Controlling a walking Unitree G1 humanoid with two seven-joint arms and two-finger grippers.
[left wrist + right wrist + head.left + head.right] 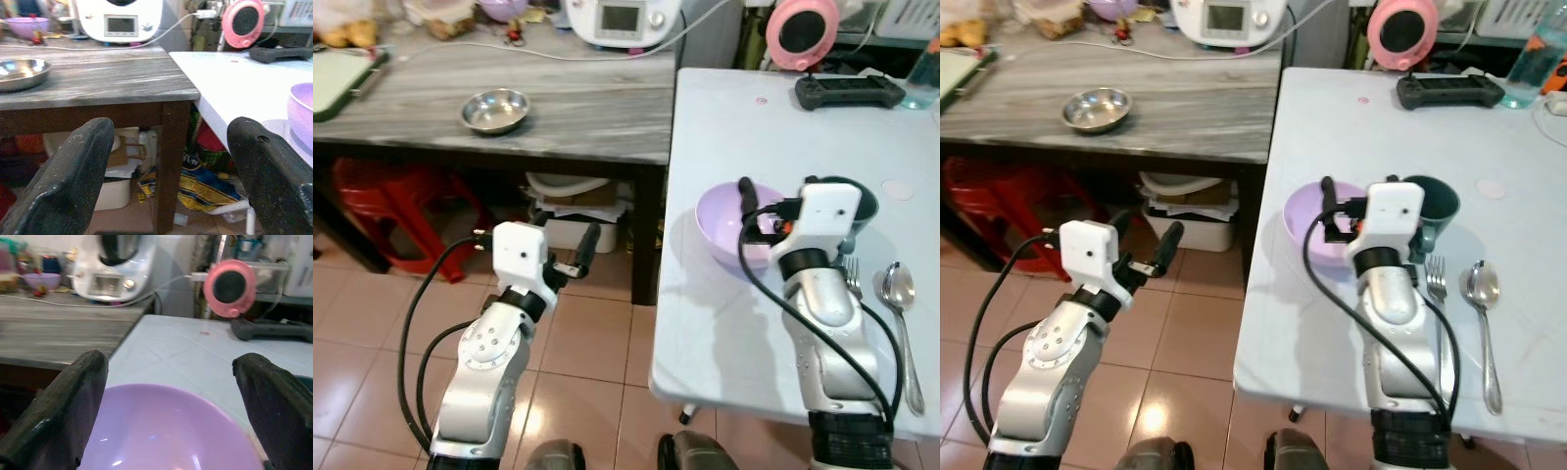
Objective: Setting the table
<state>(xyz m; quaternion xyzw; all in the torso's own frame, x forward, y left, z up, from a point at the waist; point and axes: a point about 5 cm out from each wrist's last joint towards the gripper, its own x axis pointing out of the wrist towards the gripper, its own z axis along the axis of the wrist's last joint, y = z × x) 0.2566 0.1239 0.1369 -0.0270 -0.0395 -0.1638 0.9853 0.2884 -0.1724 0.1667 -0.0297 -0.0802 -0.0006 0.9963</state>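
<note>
The purple bowl (736, 223) sits right of centre in the frame on the white bench (724, 323), touching a dark green cup (858, 201); fork (851, 275) and spoon (899, 294) lie lower right. The right claw (777, 199) hovers over the bowl, wide open, empty. The left claw (576, 253), lower left over the floor, is open and empty. A steel bowl (495, 109) rests upper left

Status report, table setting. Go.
Right gripper open over purple bowl. Left gripper open, off the table. Fork, spoon laid; green cup close right of bowl.
</note>
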